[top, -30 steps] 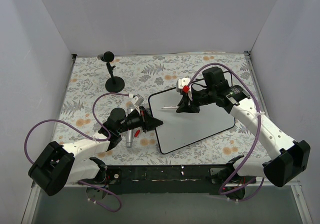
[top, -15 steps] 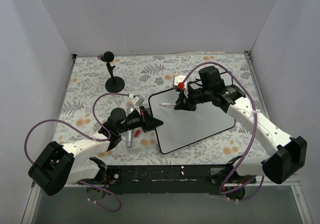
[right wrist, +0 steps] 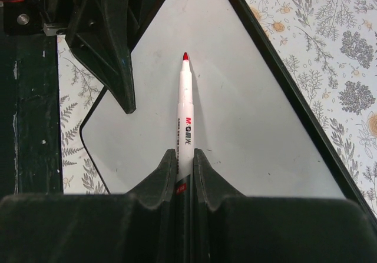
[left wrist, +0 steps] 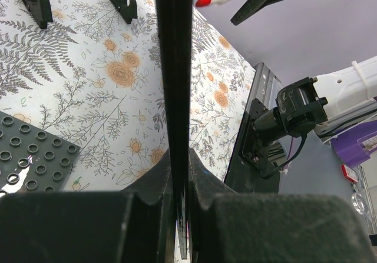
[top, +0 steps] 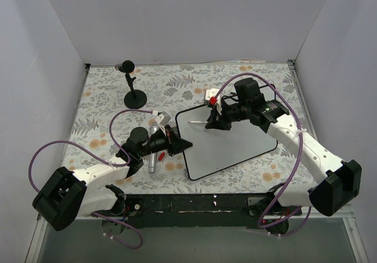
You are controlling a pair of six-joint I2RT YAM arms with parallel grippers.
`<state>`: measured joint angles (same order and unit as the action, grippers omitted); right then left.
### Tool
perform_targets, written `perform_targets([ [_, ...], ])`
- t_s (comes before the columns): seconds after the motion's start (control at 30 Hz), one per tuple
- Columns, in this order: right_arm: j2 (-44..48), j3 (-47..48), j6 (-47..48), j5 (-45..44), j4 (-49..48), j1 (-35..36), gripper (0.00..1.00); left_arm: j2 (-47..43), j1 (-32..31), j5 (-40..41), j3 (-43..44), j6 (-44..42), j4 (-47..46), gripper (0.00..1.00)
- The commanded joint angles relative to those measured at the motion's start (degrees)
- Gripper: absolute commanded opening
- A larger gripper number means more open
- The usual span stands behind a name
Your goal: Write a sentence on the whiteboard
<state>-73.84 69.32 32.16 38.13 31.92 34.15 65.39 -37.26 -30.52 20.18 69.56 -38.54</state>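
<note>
The right tool [right wrist: 184, 156] pinches a white, red-tipped marker [right wrist: 185, 107], its tip over the whiteboard [top: 235, 142]; whether it touches, I cannot tell. The left tool [left wrist: 179, 160] clamps the whiteboard's left edge. The whiteboard is held right of centre above the floral surface [top: 100, 104].

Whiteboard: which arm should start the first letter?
Right. The right end effector grips the red marker, tip over the whiteboard; the left end effector is clamped on its edge.

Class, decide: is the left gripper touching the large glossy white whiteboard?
Touching. The left wrist view shows the left gripper clamped on the thin black edge of the large glossy white whiteboard.
</note>
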Motion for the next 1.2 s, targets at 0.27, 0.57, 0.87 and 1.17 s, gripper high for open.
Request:
perform_targets([
  [0.27,2.0,-0.9,2.2,2.1,0.2,0.3,0.01,-2.2,-0.1,2.0,0.6,-3.8,0.3,0.0],
  [0.57,2.4,-1.6,2.5,2.0,0.2,0.2,0.01,-2.1,-0.1,2.1,0.6,-3.8,0.2,0.0],
  [0.87,2.1,-1.7,2.2,1.5,-0.4,0.2,0.01,-2.2,-0.1,2.0,0.6,-4.0,0.2,0.0],
  [1.17,2.2,-1.8,2.6,2.1,0.0,0.2,0.01,-2.3,-0.1,2.2,0.6,-4.1,0.3,0.0],
])
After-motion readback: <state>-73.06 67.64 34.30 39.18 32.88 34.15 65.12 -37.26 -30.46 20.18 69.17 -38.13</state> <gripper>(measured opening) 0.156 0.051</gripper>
